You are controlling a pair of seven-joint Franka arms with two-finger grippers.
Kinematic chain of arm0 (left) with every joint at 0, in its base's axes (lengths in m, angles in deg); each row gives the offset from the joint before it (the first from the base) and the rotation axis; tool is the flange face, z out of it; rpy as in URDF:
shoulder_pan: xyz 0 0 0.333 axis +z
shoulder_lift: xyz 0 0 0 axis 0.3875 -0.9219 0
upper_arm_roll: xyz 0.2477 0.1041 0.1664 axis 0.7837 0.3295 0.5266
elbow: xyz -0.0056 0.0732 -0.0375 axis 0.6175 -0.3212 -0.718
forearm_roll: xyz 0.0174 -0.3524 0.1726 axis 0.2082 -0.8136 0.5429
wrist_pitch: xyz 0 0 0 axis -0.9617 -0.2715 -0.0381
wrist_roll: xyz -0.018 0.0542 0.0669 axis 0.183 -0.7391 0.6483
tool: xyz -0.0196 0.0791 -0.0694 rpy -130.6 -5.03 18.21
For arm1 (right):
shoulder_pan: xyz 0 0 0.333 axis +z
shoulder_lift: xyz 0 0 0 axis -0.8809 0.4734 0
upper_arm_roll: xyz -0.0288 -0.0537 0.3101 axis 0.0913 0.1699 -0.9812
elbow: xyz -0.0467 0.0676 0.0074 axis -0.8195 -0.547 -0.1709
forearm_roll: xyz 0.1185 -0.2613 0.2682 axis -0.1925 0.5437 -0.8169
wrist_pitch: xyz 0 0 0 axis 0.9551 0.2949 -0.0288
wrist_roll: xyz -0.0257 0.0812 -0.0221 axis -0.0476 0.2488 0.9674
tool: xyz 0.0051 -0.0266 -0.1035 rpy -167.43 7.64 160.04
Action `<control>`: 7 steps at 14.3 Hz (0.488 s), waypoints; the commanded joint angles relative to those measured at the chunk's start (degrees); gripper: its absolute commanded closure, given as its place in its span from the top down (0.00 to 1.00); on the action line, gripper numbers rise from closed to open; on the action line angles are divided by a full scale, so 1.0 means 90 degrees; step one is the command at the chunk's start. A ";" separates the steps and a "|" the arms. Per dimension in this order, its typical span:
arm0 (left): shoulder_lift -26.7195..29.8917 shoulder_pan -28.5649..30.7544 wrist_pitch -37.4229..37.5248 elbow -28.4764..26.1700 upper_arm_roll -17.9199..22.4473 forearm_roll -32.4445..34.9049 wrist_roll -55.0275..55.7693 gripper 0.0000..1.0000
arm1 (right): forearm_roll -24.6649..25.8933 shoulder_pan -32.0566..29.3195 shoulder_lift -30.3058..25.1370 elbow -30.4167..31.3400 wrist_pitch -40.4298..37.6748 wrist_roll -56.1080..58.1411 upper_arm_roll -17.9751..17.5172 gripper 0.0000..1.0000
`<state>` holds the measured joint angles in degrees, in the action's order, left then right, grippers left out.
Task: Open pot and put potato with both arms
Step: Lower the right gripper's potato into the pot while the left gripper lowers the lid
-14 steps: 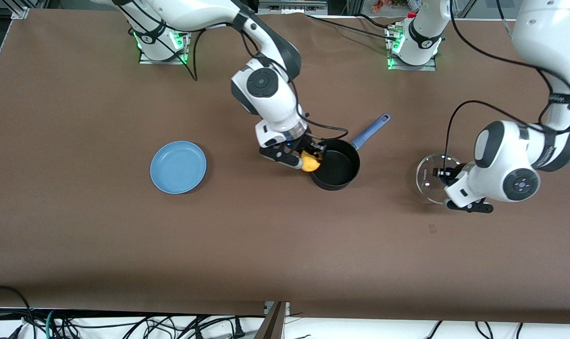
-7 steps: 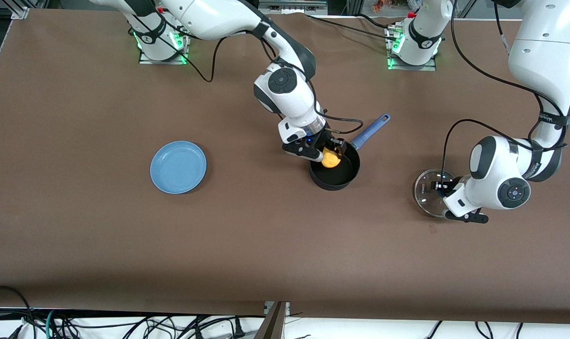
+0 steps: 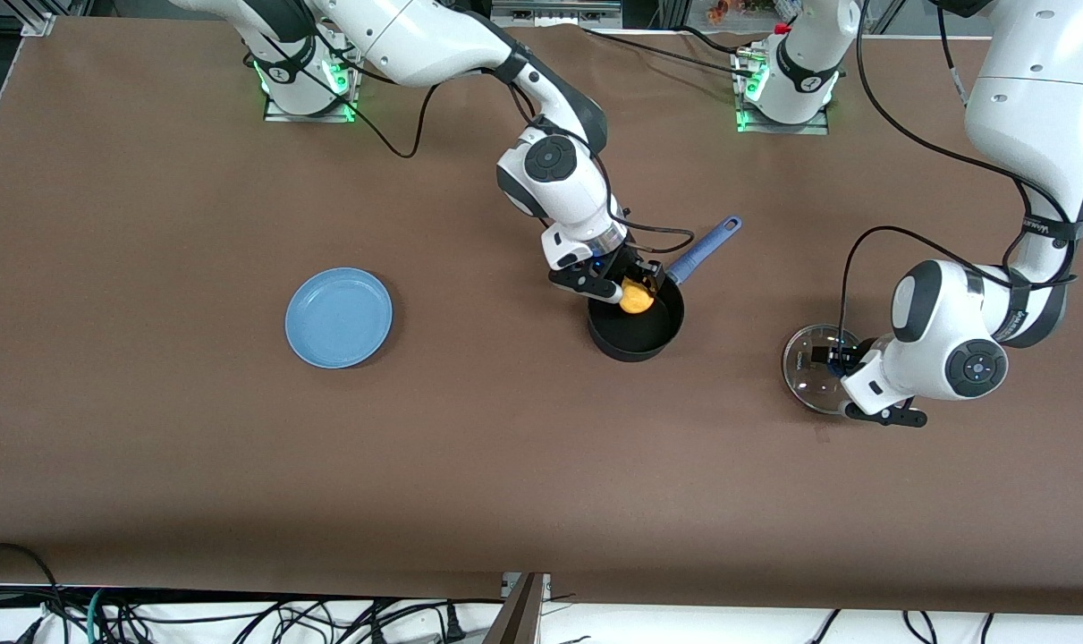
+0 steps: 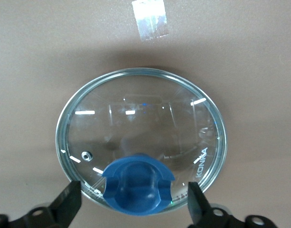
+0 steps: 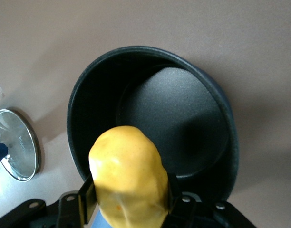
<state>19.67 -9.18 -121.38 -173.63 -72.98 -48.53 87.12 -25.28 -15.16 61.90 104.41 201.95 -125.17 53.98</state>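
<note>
The black pot [image 3: 639, 333] stands open mid-table, its blue handle [image 3: 704, 249] pointing toward the robots' bases. My right gripper [image 3: 632, 292] is shut on the yellow potato [image 3: 635, 297] and holds it over the pot's mouth, by the handle-side rim. In the right wrist view the potato [image 5: 129, 175] hangs above the empty pot [image 5: 174, 123]. The glass lid [image 3: 808, 368] lies flat on the table toward the left arm's end. My left gripper [image 4: 135, 204] is open, its fingers [image 4: 69, 204] apart on either side of the lid's blue knob [image 4: 138, 185], not touching it.
A flat light-blue plate [image 3: 338, 317] lies toward the right arm's end of the table. A small shiny tape patch [image 4: 150, 18] sits on the brown table near the lid. Cables hang at the table's front edge.
My right gripper carried the potato from beside the pot's rim to over its mouth. My left arm shifted slightly, and the lid went down a little nearer the front camera.
</note>
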 commanded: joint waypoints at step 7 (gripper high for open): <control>0.1471 0.0186 0.2732 0.1102 -0.0685 0.0019 -0.0096 1.00 | 0.0019 -0.0370 -0.0193 -0.0939 -0.2167 0.0967 0.0157 1.00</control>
<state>29.23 -7.69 -104.22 -167.92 -76.15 -48.54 87.06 -25.14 -16.20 61.30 100.10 191.14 -121.59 55.52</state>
